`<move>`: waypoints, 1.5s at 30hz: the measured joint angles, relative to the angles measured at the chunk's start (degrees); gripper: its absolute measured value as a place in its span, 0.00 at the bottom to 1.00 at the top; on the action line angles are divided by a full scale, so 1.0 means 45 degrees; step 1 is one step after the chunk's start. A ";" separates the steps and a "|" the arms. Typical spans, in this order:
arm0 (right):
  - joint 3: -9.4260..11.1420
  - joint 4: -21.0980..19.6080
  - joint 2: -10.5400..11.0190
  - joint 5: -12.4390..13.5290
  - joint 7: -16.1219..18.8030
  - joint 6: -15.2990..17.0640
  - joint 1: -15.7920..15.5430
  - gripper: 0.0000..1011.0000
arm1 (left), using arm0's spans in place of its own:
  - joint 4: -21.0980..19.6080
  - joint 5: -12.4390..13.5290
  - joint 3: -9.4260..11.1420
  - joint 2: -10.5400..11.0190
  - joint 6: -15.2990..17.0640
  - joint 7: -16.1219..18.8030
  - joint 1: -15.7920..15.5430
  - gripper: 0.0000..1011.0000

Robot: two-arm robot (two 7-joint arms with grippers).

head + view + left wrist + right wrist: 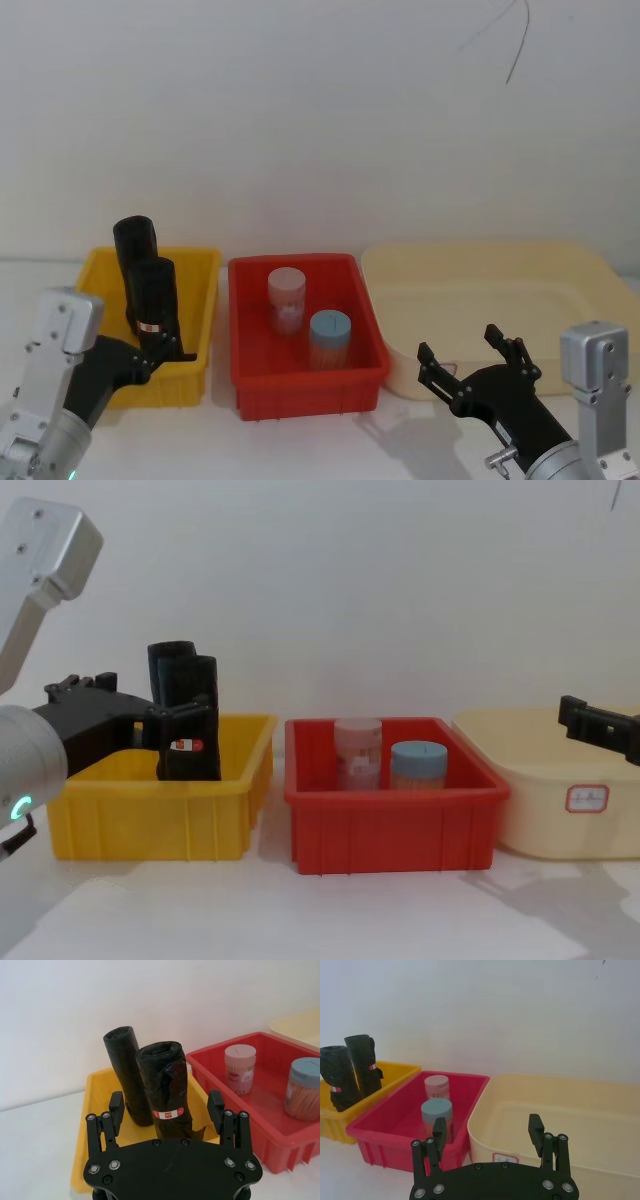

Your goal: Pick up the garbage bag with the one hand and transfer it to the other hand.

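Note:
Two black garbage bag rolls stand upright in the yellow bin (pixel 205 300). The nearer garbage bag (pixel 162 1072) (pixel 152 290) (pixel 195 695) has a white-and-red label band low on it. My left gripper (pixel 166 1106) (pixel 160 345) (pixel 185 725) is open, with one finger on each side of this roll's lower part and a gap on both sides. The second roll (pixel 125 1070) leans just behind it. My right gripper (pixel 458 345) (pixel 487 1126) hangs open and holds nothing, in front of the cream tray (pixel 480 290).
A red bin (pixel 300 385) in the middle holds a pink-lidded jar (pixel 287 297) and a blue-lidded jar (pixel 330 338). The cream tray sits to its right. A white wall stands close behind the bins. White table surface lies in front of them.

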 joint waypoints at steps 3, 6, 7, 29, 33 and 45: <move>0.0001 0.0000 0.0000 0.0000 0.0000 0.0000 0.0000 0.99 | 0.0308 -0.0042 -0.0035 -0.0184 0.0042 -0.0010 -0.0219 0.99; 0.0000 0.0000 0.0001 0.0000 0.0000 0.0000 0.0000 0.99 | 0.0588 -0.0061 -0.0065 -0.0361 0.0072 -0.0015 -0.0432 0.99; 0.0000 0.0000 0.0000 0.0000 0.0000 0.0000 0.0000 0.99 | 0.0660 -0.0062 -0.0072 -0.0400 0.0076 -0.0016 -0.0485 0.99; 0.0000 0.0001 0.0001 0.0000 0.0000 0.0000 0.0000 0.99 | 0.2899 0.0001 0.0034 -0.1360 0.0100 -0.0653 -0.2254 0.93; 0.0001 0.0000 0.0000 0.0000 0.0000 0.0000 0.0000 0.99 | 0.3259 -0.0053 0.0061 -0.1492 0.0117 -0.0896 -0.2515 0.88; 0.0000 0.0000 0.0000 0.0000 0.0000 0.0000 0.0000 0.99 | 0.3866 -0.0156 0.0036 -0.1792 0.0098 -0.1323 -0.2958 0.55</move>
